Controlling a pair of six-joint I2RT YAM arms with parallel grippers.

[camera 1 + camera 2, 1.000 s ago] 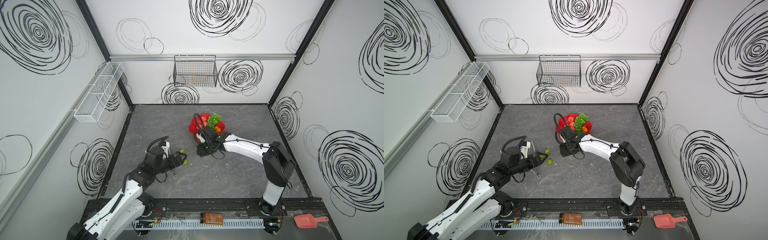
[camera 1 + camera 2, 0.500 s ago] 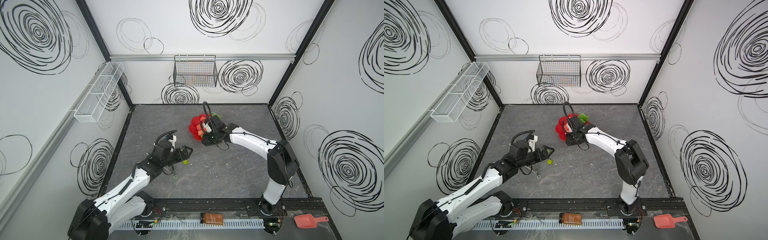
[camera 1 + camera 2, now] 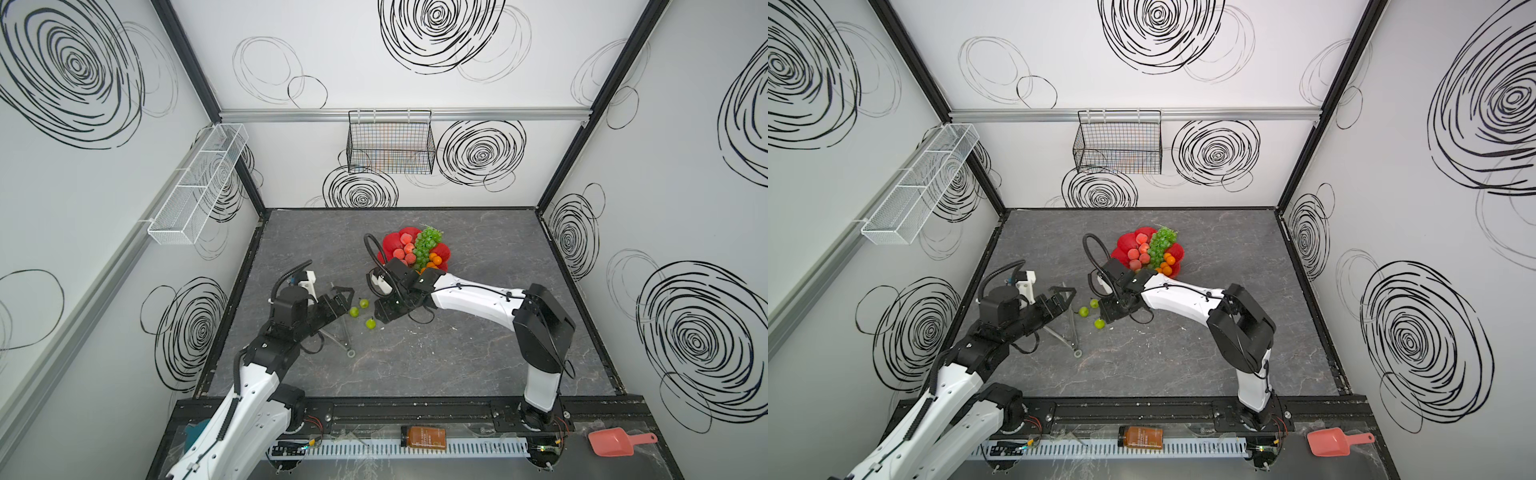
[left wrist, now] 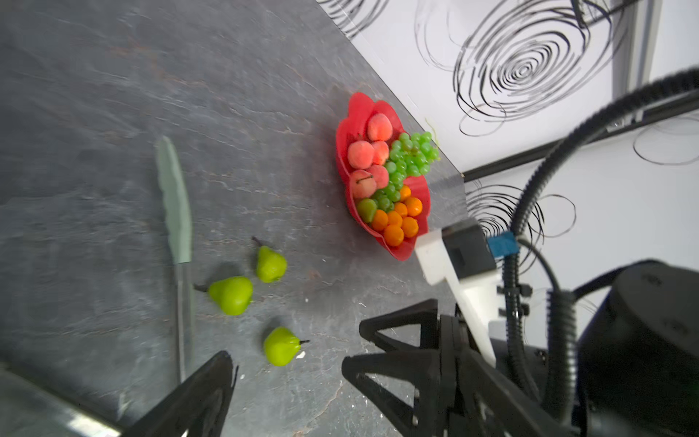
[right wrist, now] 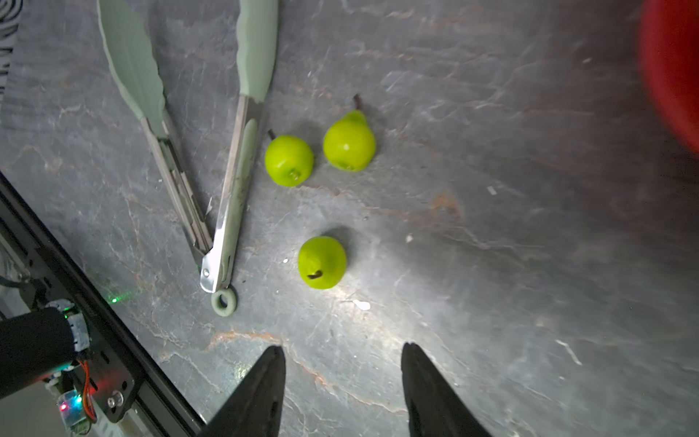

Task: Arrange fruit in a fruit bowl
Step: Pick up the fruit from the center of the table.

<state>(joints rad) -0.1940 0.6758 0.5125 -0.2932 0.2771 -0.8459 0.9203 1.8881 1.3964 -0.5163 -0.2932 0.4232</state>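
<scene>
The shiny red bowl with a wavy flower rim [image 3: 392,244] sits on the grey stone-look table [image 3: 457,345]. In the middle of the bowl lies a big bunch of green grapes [image 3: 428,245]. Pink-red peaches [image 3: 405,249] fill the side of the bowl toward the left arm. Small round orange tangerines [image 3: 435,260] fill the side toward the right arm. The left wrist view shows one small green pear [image 4: 366,209] in the bowl too, touching the grapes and a tangerine.

Three more small green pears with brown stems [image 5: 289,160] lie on the table outside the bowl. They are apart from it, on its front side, toward the left arm. Two lie close together and one lies alone.

Long metal tongs with pale green tips [image 5: 227,189] lie flat and spread open. They are just past the pears, farther from the bowl.

The right tool [image 5: 340,348] hangs over the table in front of the bowl, near the lone pear but not touching it. Its two black fingers are spread apart with nothing between them.

The left tool [image 3: 345,296] is over the handles of the tongs, farther from the bowl than the pears. Its fingers are spread too, and it holds nothing.

A black wire basket [image 3: 390,143] hangs on the wall behind the bowl.
</scene>
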